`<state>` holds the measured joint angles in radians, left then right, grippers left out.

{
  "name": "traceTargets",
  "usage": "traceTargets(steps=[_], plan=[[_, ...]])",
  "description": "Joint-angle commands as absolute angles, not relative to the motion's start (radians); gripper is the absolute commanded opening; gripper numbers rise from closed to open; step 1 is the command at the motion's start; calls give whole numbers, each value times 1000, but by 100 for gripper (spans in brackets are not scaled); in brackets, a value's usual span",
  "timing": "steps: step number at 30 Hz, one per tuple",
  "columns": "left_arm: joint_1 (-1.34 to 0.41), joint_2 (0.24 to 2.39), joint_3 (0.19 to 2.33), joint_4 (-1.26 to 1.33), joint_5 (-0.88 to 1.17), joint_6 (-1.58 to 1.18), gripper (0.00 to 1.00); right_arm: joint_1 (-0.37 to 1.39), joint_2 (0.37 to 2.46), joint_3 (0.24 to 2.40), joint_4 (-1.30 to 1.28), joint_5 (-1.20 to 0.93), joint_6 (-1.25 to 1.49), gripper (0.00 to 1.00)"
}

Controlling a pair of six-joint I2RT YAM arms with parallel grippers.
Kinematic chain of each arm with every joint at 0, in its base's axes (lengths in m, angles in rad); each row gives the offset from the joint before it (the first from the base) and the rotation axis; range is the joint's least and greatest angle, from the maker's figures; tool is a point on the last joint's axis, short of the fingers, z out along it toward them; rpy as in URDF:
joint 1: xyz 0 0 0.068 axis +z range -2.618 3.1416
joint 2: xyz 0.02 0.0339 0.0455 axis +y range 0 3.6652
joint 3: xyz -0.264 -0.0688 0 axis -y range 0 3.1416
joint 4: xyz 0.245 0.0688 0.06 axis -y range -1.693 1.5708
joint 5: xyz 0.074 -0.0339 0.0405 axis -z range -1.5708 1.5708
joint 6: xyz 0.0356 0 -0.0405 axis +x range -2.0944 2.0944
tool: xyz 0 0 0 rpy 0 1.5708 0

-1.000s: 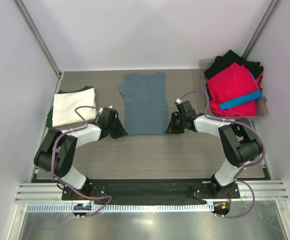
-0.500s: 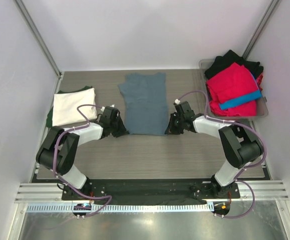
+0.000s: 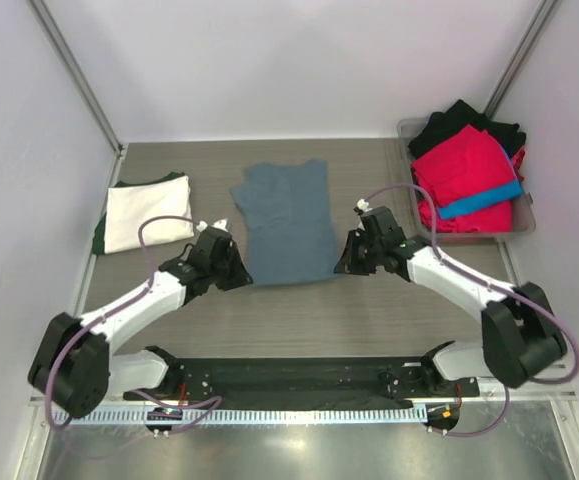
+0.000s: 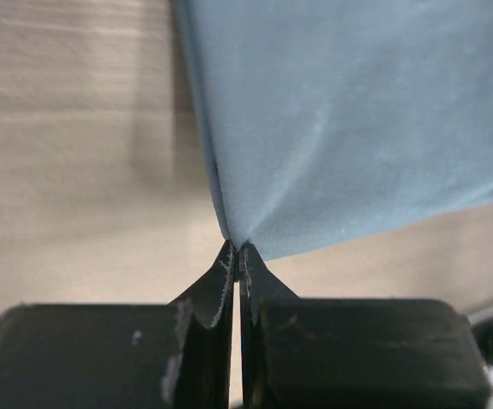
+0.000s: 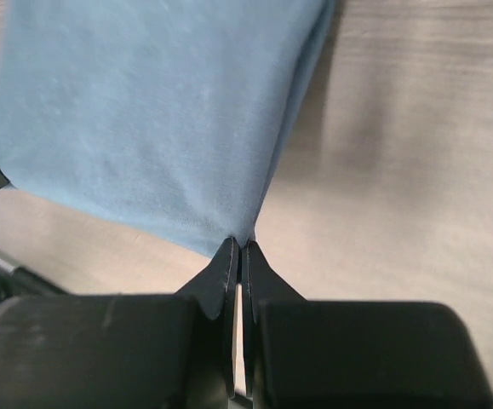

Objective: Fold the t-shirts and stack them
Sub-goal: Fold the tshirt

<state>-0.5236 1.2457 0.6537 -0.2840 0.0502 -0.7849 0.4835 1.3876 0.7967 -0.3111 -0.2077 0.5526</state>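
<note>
Looking down from above, we see a wood-grain table (image 3: 309,315) with a slate blue-grey t-shirt (image 3: 287,222) lying lengthwise in its middle. The shirt forms a narrow, roughly rectangular shape. Its far edge dips slightly in the centre.

The left gripper (image 3: 231,272) is at the shirt's near left corner, and the right gripper (image 3: 347,258) is at its near right corner. In each wrist view we see the black jaws pressed together on a small pinch of the blue cloth. The corner is drawn into a point between the fingertips, and the fabric fans out taut beyond them. A soft shadow falls on the table along the shirt's outer edge on each side.

At the left side of the table, apart from the blue-grey shirt, a folded cream-white t-shirt (image 3: 147,215) lies on top of a dark green t-shirt (image 3: 100,238). Only the green edges show around it.

At the far right corner, a grey bin (image 3: 522,225) holds a loose heap of clothes. We see a black shirt (image 3: 459,115) at the back, red shirts (image 3: 464,170) on top, and a band of bright blue shirt (image 3: 479,198) across the red.
</note>
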Motion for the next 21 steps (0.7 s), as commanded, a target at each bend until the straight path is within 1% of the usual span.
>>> traceTargets(steps=[1,4,11,17,21], plan=[[-549,1088,646,-428,34,-798,0,502,1246,775,-405,-209,560,1],[-552,968,655,-497,57,-814,0,520,1142,779,-472,-201,569,1],[-554,810,706,-594,127,-844,0,526,1013,874,-612,-147,568,1],[-552,819,788,-617,101,-833,0,525,1054,989,-666,-68,534,1],[-545,934,897,-603,107,-799,0,526,1149,1063,-666,3,509,1]])
